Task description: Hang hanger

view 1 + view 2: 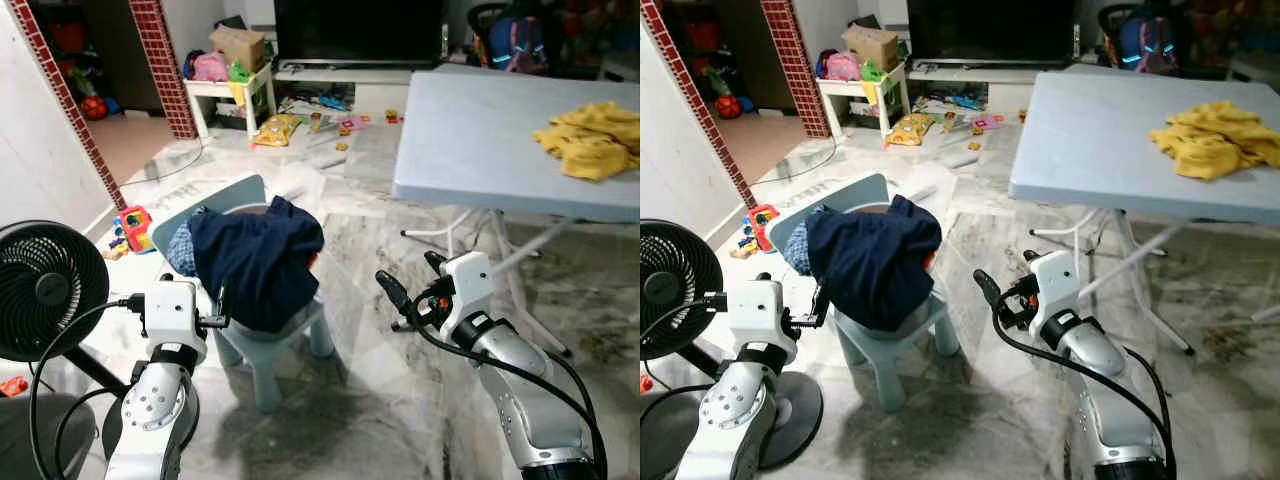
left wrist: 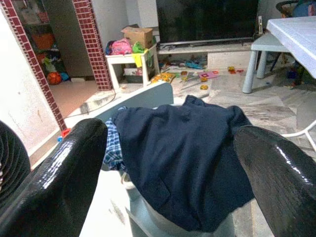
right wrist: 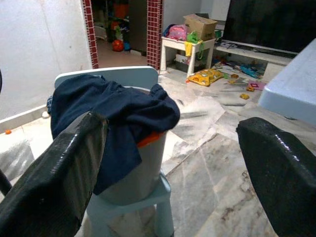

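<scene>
Both hands, left hand and right hand, spread wide, empty, facing the navy shirt piled on the little chair.

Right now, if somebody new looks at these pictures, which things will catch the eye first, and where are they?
First comes the dark blue garment heaped over a bucket on the small pale blue chair in the middle of the floor, with the open left gripper and open right gripper raised toward it. Next is the yellow cloth on the grey folding table to the right, and the black fan at the left.
</scene>
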`<state>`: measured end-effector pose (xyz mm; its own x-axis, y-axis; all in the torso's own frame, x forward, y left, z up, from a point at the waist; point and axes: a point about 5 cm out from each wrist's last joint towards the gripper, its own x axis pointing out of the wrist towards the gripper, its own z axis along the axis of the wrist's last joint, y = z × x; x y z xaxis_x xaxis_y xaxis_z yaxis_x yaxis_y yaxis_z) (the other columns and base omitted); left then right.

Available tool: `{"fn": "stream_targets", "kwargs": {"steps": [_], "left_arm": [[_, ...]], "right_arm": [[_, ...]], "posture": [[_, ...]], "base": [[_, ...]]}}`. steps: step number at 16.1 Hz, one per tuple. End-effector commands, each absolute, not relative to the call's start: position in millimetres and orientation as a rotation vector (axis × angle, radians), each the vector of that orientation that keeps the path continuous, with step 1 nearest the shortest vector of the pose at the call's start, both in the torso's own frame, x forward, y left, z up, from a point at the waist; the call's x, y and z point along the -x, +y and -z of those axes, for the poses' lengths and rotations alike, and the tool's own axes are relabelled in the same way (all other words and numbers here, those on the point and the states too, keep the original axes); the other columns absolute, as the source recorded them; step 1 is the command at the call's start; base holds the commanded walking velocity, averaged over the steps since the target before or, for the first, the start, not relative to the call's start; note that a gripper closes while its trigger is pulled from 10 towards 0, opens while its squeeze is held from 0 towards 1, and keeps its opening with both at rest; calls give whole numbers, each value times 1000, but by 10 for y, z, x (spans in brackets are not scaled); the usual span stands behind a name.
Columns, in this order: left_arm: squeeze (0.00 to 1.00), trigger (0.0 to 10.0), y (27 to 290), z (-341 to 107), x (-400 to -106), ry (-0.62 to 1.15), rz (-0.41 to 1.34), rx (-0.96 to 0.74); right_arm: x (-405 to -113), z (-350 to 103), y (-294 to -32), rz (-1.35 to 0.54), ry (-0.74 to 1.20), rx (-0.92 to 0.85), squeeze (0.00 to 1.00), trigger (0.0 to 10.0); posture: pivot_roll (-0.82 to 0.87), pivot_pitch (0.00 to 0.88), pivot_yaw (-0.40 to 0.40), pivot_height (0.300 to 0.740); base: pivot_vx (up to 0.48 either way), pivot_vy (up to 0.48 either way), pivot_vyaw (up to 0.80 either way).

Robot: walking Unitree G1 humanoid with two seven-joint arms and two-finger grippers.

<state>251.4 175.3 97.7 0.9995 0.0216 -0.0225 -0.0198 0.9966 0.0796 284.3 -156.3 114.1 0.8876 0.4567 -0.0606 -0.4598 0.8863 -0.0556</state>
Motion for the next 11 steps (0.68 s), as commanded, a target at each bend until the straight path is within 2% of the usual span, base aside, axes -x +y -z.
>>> {"fn": "stream_targets", "kwargs": {"steps": [1, 3, 9, 11], "left_arm": [[0, 10000, 1742, -1019, -2549, 6, -5, -79], [0, 10000, 1734, -1024, -2550, 3, -1, -77], [0, 10000, 1722, -1021, -2554, 3, 6, -72], [0, 10000, 1705, -1023, -2562, 3, 10, -67]], "right_arm": [[-2837, -1152, -1499, -514, 35, 99, 0, 10000], [-2819, -1146, -1483, -527, 27, 107, 0, 10000], [-2818, -1136, -1470, -542, 23, 115, 0, 10000], [-2809, -1137, -1443, -561, 18, 126, 0, 10000]], "posture": [[-46, 0, 48, 740], [-46, 0, 49, 740], [-47, 0, 48, 740], [-48, 0, 47, 740]], "base": [[405, 0, 0], [405, 0, 0], [407, 0, 426], [394, 0, 775]]}}
